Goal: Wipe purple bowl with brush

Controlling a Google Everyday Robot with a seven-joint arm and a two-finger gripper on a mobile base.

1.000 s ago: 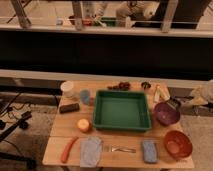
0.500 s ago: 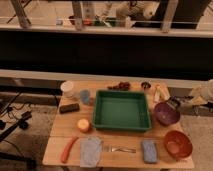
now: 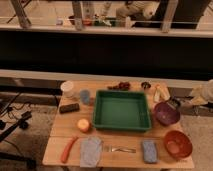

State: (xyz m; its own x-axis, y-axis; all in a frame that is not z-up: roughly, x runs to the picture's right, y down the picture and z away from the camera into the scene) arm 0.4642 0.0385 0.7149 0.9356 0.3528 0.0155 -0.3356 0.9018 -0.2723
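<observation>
Setting: a wooden table [image 3: 59, 131] under warm light, with a dark wall and a railing behind it.
Gripper: the gripper [image 3: 179, 103] is at the table's right side, at the tip of the pale arm [image 3: 204, 93] that comes in from the right edge.
Grip: cannot tell whether it is closed on anything.
Brush: the brush [image 3: 173, 102] looks to be the small dark shape right at the gripper's tip. I cannot separate the two, or tell touching from just beside.
Purple bowl: the purple bowl [image 3: 166, 114] sits right of the green tray [image 3: 121, 111], with its far-right rim just below the gripper.
Orange bowl: the orange bowl [image 3: 177, 144] is nearer the camera, close to the purple one.
Key relation: the bowl lies toward the camera and a touch left of the gripper. Being round, it has no long axis to line up with. I judge the coming move to be a short dip inward over the rim.
Further out: the fork [image 3: 120, 149] and the dark block [image 3: 69, 107] are well apart from the action.
Change: against a second ago and half a second ago, nothing on the table has shifted, and the arm hangs in the same spot.
</observation>
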